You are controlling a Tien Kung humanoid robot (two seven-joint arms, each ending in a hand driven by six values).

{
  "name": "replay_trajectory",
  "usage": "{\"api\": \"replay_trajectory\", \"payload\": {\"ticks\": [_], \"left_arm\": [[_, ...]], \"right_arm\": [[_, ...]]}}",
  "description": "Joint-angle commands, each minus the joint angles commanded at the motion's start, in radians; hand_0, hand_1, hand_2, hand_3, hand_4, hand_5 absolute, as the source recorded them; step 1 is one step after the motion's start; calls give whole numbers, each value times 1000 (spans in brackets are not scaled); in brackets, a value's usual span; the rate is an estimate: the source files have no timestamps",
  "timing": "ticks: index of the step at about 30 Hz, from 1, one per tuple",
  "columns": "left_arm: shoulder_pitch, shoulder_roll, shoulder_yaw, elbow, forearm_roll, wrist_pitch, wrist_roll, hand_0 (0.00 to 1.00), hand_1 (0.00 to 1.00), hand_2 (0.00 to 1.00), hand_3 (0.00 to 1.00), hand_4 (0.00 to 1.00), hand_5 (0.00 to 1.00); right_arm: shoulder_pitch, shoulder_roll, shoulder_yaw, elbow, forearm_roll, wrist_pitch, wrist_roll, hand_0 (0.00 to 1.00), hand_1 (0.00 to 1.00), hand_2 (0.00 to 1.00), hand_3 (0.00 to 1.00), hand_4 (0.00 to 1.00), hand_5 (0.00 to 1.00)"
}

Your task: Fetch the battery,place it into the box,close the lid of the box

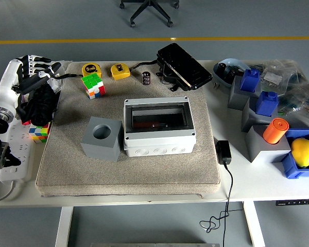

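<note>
While nothing is held yet, best treated as the reach for the battery. Nearest on the desk (257, 188), a grey felt mat (144, 170) carrying a grey cube with a round hole (101, 138) and, touching its right side, the grey box (158, 126), its smoked lid seeming to lie flat over the opening, though hard to tell for sure. Probably needs lifting before anything goes in. Farther back, a colour cube (93, 85), two yellow tape measures (120, 70), and between these and a black case (183, 66) the battery (146, 78), small, dark, standing upright with clear mat around it. At far left, level with that row, the left hand (37, 72), fingers loosely spread and empty, well apart from the battery. No right hand visible.

To do this well: come across above the colour cube and tape measures rather than through them, descend from overhead, pinch the battery's sides lightly. Easily toppled and likely to roll if nudged.
</note>
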Motion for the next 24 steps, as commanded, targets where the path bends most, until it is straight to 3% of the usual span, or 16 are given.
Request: {"api": "replay_trajectory", "payload": {"ticks": [24], "left_arm": [[-1,0,-4,1,6,-15,8,375,563,553,566,955,481]], "right_arm": [[14,-4,-18,1,12,0,-1,599,588,576,519,924,459]]}}
